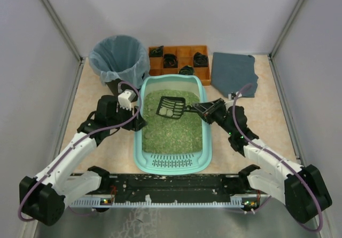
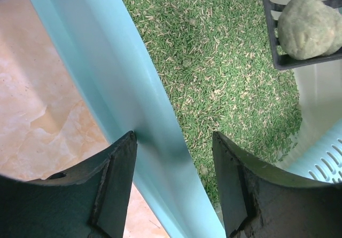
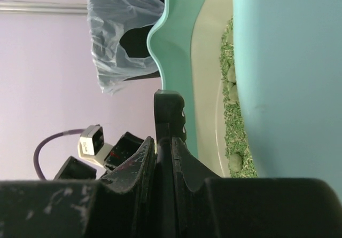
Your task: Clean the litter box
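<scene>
The litter box (image 1: 208, 142) sits in the middle of the table (image 1: 112, 147), lengthwise between the two arms, with its slotted lip (image 1: 171, 163) at the near end and green litter (image 1: 173, 134) spread over its floor.

The left gripper (image 2: 173, 139) is at the box's left wall. Its jaws are open and straddle the rim, with one finger (image 2: 120, 179) outside against the wall and the other over the litter, a gap away from the wall.

At the right wall, the right gripper (image 3: 163, 142) is clamped on the handle of a black scoop (image 1: 171, 107). The scoop reaches in over the far half of the litter and carries pale round clumps (image 2: 305, 27).

Beyond the box stand a black bin (image 1: 112, 83) lined with a clear bag (image 1: 101, 62), an orange divided tray (image 1: 186, 51) and, to the right, a dark grey cloth (image 1: 234, 72).
</scene>
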`<act>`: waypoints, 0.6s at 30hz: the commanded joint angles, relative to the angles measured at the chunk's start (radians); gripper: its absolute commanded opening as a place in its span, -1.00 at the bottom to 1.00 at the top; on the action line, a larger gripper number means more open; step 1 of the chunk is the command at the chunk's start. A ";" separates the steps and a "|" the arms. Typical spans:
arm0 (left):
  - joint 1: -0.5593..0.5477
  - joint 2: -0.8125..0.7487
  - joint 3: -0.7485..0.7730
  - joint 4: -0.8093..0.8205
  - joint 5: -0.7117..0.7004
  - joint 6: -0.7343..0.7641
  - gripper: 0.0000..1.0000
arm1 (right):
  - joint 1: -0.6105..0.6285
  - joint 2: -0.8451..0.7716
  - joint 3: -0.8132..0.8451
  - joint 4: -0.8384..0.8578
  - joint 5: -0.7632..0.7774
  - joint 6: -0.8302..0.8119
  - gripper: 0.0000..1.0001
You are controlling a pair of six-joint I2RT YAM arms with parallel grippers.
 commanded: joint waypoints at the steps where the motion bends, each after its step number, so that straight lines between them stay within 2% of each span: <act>1: -0.008 -0.034 -0.001 0.019 0.003 0.016 0.30 | -0.001 -0.003 0.066 0.031 -0.006 -0.006 -1.00; 18: -0.007 -0.066 -0.004 0.019 -0.041 0.014 0.32 | 0.011 0.062 0.232 0.000 0.052 0.028 -1.00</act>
